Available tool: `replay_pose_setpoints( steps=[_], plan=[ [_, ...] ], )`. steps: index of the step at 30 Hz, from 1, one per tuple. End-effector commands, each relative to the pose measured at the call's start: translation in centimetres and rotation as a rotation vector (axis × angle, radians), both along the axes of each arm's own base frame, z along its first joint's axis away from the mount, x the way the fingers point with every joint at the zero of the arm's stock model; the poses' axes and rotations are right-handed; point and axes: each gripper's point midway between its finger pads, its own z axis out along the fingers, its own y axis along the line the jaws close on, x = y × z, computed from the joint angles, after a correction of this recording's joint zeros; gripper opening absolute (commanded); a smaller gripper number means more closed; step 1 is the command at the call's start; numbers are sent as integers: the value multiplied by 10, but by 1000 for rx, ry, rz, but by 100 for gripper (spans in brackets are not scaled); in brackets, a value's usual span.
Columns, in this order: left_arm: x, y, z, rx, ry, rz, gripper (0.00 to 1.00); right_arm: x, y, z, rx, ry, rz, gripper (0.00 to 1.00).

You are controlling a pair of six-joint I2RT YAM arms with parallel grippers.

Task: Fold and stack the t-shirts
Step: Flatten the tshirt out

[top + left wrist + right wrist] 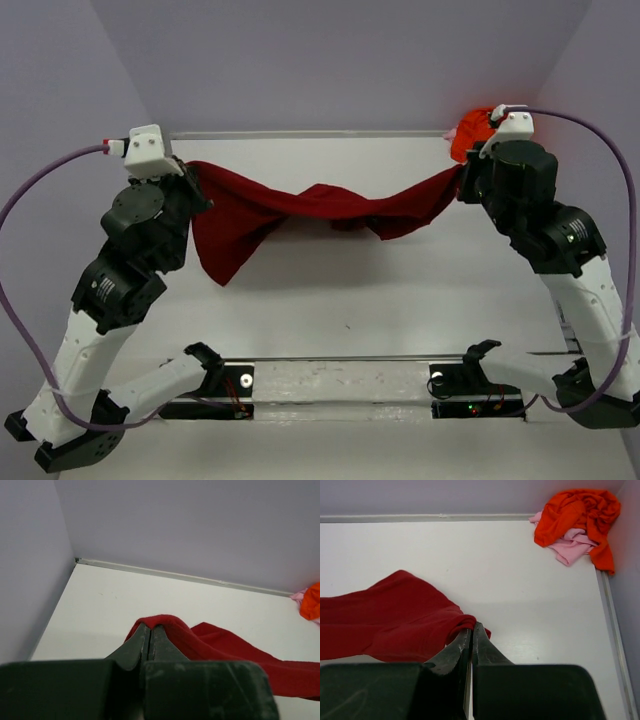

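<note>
The left end effector (150, 628) and right end effector (472, 628) each pinched an opposite edge of the crimson t-shirt (320, 205), slinging it over the tabletop (380, 300), likely to spread it for folding. The orange t-shirt (575, 510) and pink t-shirt (570, 547) lay bunched in the far right corner.

A: What encloses the white tabletop (330, 310)?
B: Plain pale lilac walls: a back wall (330, 60), a left wall (50, 80) and a right wall (615, 70).
A: And where they meet?
B: A thin pale strip (175, 575) runs along the foot of the back wall. The light is soft and even.
</note>
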Motion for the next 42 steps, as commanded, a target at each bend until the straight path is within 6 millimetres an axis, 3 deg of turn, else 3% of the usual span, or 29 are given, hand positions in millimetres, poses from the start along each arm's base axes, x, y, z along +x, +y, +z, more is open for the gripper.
replay_pose_setpoints(
  steps=[1, 8, 11, 12, 13, 15, 16, 17, 19, 20, 22, 23, 24, 25, 26, 27, 28, 30, 31, 32, 35, 38, 40, 41, 42],
  plan=[
    [-36, 21, 52, -94, -139, -34, 0, -37, -32, 58, 45, -146, -49, 0],
    [-64, 1, 75, -195, -222, -235, 0, -85, -53, 122, 100, -330, 12, 0],
    [-72, 5, 84, -219, -256, -246, 0, -91, -57, 144, 104, -371, 19, 0],
    [-70, 4, 87, -211, -258, -244, 0, -101, -63, 165, 112, -413, 22, 0],
    [-69, 5, 91, -204, -267, -240, 0, -85, -54, 168, 97, -396, 21, 0],
    [-61, 5, 105, -183, -287, -213, 0, -79, -50, 189, 114, -441, 22, 0],
    [-56, 6, 107, -177, -287, -188, 0, -69, -45, 191, 109, -436, 16, 0],
    [-51, 7, 114, -192, -299, -165, 0, -39, -31, 183, 76, -392, 0, 0],
    [-24, 3, 110, -175, -289, -85, 0, -15, -18, 190, 71, -404, -5, 0],
    [-13, 1, 105, -166, -280, -51, 0, 18, -1, 180, 51, -375, -16, 0],
    [20, -15, 90, -127, -258, -18, 0, 50, 7, 173, 5, -360, -30, 0],
    [32, -20, 83, -116, -246, -14, 0, 70, 15, 162, -4, -334, -21, 0],
    [56, -33, 67, -94, -206, -39, 0, 105, 27, 136, -18, -278, -23, 0],
    [72, -20, 65, -107, -220, 1, 0, 125, 18, 124, 0, -253, -56, 0],
    [88, -21, 46, -104, -186, 5, 0, 147, 22, 95, -14, -196, -57, 0],
    [109, -20, 28, -85, -146, 35, 0, 164, 21, 87, 8, -203, -70, 0],
    [119, -13, 25, -81, -157, 69, 0, 187, 15, 63, 0, -170, -95, 0],
    [144, -14, -3, -55, -104, 88, 0, 213, 12, 36, -30, -146, -109, 0],
    [151, -14, -8, -44, -89, 94, 0, 229, 16, 14, -55, -112, -110, 0],
    [154, -13, -3, -40, -86, 107, 0, 237, 11, 8, -70, -100, -116, 0],
    [161, -13, -1, -25, -80, 121, 0, 239, 15, 22, -37, -126, -80, 0],
    [145, -16, 24, -39, -130, 74, 0, 218, 17, 60, 3, -192, -41, 0],
    [121, -10, 47, -58, -185, 68, 0, 200, 14, 79, 22, -224, -24, 0],
    [99, -6, 61, -68, -223, 59, 0, 178, 10, 96, 44, -258, -15, 0],
    [88, -4, 66, -72, -241, 53, 0, 167, 10, 100, 55, -266, -4, 0]
  ],
)
